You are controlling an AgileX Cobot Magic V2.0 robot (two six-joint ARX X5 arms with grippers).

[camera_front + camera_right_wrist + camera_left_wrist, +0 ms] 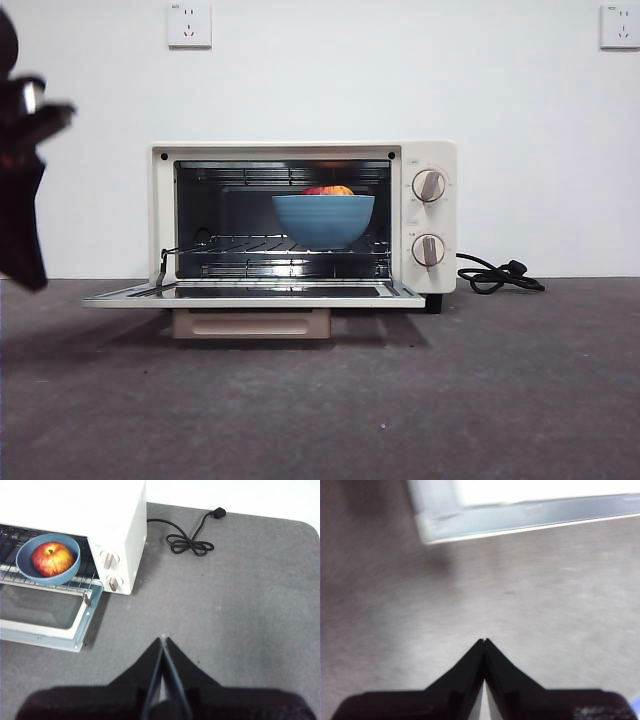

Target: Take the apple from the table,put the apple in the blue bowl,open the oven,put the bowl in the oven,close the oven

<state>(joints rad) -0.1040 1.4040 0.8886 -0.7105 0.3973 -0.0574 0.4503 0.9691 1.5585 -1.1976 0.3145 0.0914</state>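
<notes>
The cream-white oven [432,160] stands open, its glass door [250,294] folded down flat with the beige handle [250,323] under its front edge. On the wire rack inside sits the blue bowl [323,220], and the red-yellow apple [328,190] shows just over its rim. From the right wrist view the apple [52,558] lies in the bowl [24,565]. My right gripper [163,640] is shut and empty, high above the table to the right of the oven [75,505]. My left gripper [484,642] is shut and empty over bare table near a corner of the door [530,517].
A dark arm [20,180] hangs at the left edge of the front view, left of the oven. The black cord [498,277] lies coiled on the table [450,400] right of the oven, also seen as the cord [187,542]. Two wall sockets sit above.
</notes>
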